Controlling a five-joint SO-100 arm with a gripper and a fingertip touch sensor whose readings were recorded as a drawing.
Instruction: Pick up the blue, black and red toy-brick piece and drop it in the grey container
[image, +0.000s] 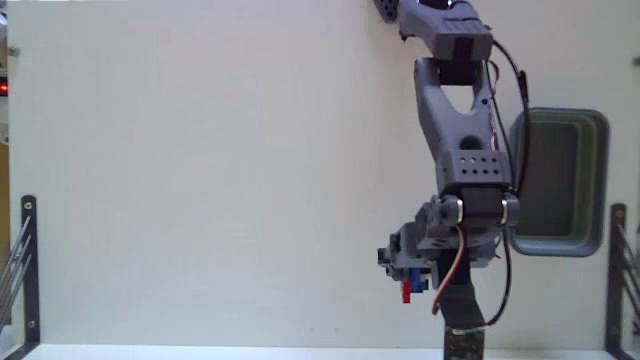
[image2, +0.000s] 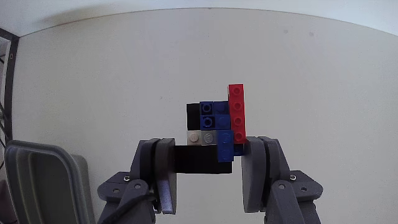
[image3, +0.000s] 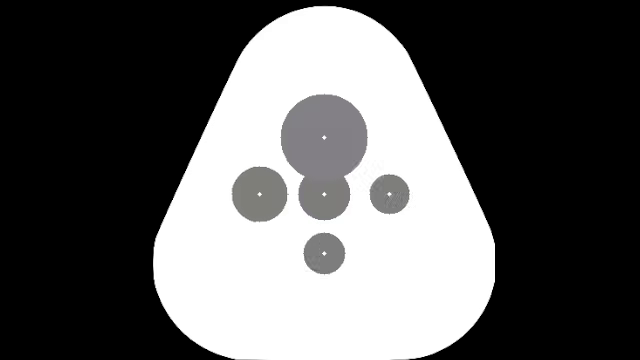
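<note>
Surface: plain off-white table (image: 200, 170), matte, no marks, fills almost all of both views. In the fixed view a black metal bracket (image: 28, 270) stands at the left edge and a matching one (image: 618, 270) at the right edge; a thin white strip runs along the bottom. A small red light (image: 4, 89) glows at the far left edge. In the wrist view the table ends in a curved edge at the top, with a pale wall beyond.

Wrist view, near to far: the two grey fingers (image2: 163, 177) come in from the bottom, and the pincer (image2: 208, 171) is clamped on the brick piece (image2: 214, 127), pads pressing its black and blue base from both sides. The rest of the piece sticks out past the fingertips: white and grey studs, then blue and black blocks, with a red column on the right rising highest. A corner of the grey bin (image2: 40, 180) shows at the lower left, apart from the fingers.

Fixed view: the arm (image: 462, 150) reaches down from the top, and red and blue bits show at its tip (image: 410, 287). The bin (image: 560, 180) lies on the table just right of the arm, partly covered by it. The piece sits left of and below the bin here, not in it.
</note>
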